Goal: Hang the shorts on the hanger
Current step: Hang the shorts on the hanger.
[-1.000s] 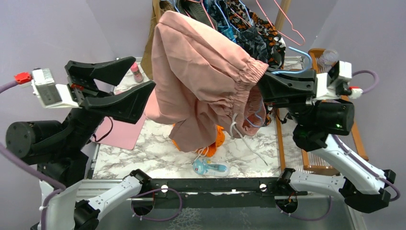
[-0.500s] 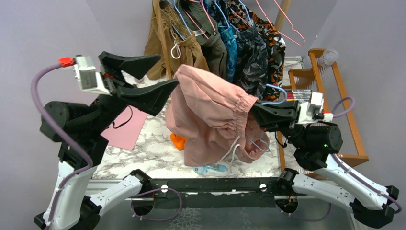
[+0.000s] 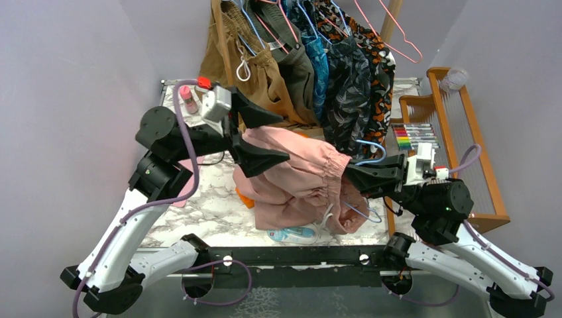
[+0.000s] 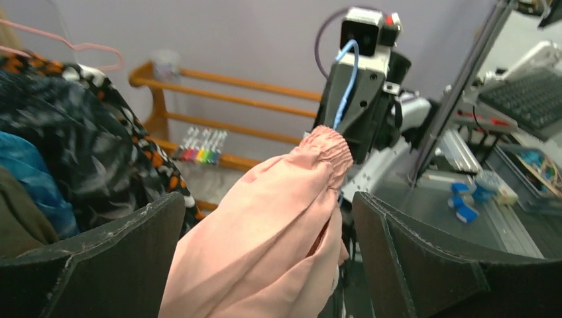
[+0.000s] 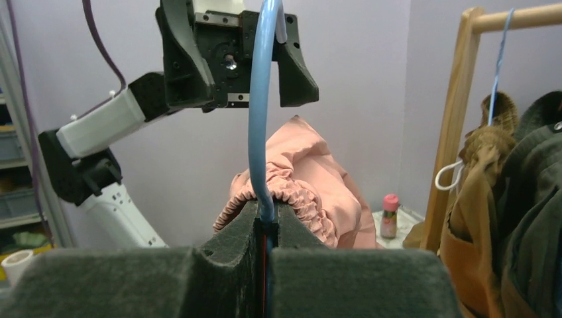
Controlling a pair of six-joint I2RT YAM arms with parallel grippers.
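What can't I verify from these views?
- Right wrist view: the shut right gripper hides the thin light blue wire hanger below its hook.
- Top view: the baggy dusty pink fabric shorts cover most of the hanger's frame; how they sit on it is unclear.
- Left wrist view: the bottom edge cuts off the shorts.

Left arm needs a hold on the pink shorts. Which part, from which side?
Probably the folded cloth just behind the waistband, coming from the side away from the right gripper. The shorts hang off the hanger that it clamps, and that fold lies below the open fingers of the left gripper, so they must go lower before closing to catch it.
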